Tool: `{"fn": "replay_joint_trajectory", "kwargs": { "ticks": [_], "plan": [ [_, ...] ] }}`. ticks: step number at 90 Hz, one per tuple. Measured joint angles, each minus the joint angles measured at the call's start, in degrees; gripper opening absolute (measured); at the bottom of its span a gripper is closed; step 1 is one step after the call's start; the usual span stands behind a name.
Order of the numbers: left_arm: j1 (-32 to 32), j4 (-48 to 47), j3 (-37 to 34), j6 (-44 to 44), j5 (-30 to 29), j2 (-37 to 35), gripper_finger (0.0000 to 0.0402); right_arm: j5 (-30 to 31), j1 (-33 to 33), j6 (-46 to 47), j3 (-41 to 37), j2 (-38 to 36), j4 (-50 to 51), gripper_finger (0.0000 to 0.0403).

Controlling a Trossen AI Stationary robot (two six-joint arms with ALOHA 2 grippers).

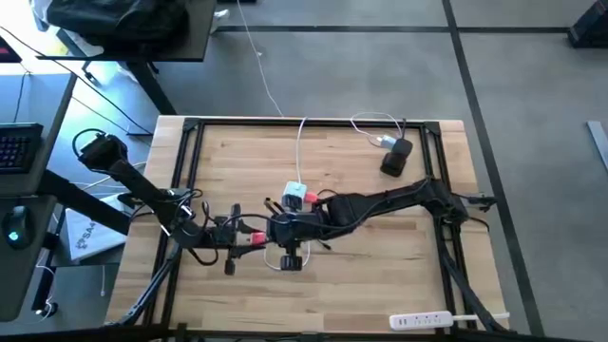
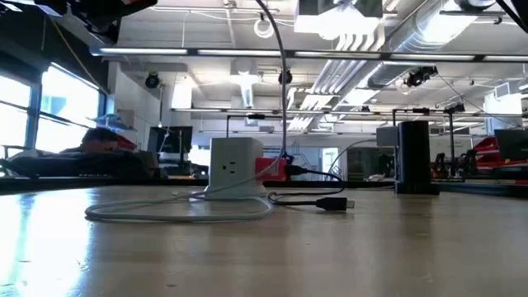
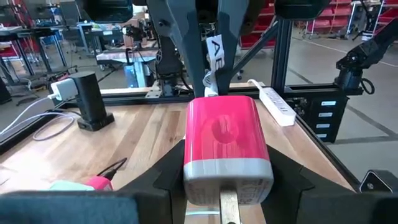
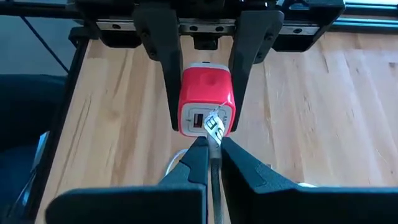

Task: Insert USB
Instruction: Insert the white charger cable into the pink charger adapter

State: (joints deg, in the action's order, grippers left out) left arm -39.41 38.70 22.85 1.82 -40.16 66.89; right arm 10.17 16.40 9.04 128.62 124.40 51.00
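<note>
Left tool (image 1: 249,237), just left of centre in the high view: shut across the sides of a glossy red-pink charger block with a grey end band (image 3: 225,134), held up off the light wooden worktop (image 1: 380,275). The block's port faces the right tool (image 4: 212,146). That tool sits at bottom centre of its own wrist view, fingers nearly together, pinching the USB, a thin dark plug with a white paper tag (image 4: 214,124). The plug tip is at the block's port, but I can't tell if it is seated because the tag covers part of the opening. Another red-pink charger block, on a thin black cable (image 2: 318,200), is in neither tool. It sits just below centre in the high view, plugged into the side of the white charger cube (image 2: 233,167). A loose white cable loop (image 2: 165,213) lies in front of the cube, lower left of centre in the low view. A black upright block (image 2: 412,157) stands right of centre there. A white power strip (image 1: 421,320) sits at the lower right edge in the high view.
</note>
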Motion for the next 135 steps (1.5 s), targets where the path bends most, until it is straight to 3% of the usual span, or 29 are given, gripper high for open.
{"fn": "replay_joint_trajectory", "kwargs": {
  "ticks": [78,120,135],
  "plan": [
    [0.4,-1.4,-0.2,1.0,2.9,0.6,0.0120,-1.7,-0.1,-1.6,0.0,2.7,-4.2,0.0000],
    [1.9,-1.7,-0.1,3.0,1.7,2.7,0.0120,-0.8,-1.0,-1.8,-0.1,3.1,-5.6,0.0000],
    [2.0,-2.3,0.1,3.6,1.7,2.7,0.0120,-0.7,-1.0,-4.4,0.0,3.1,-4.1,0.0019]
  ]
}}
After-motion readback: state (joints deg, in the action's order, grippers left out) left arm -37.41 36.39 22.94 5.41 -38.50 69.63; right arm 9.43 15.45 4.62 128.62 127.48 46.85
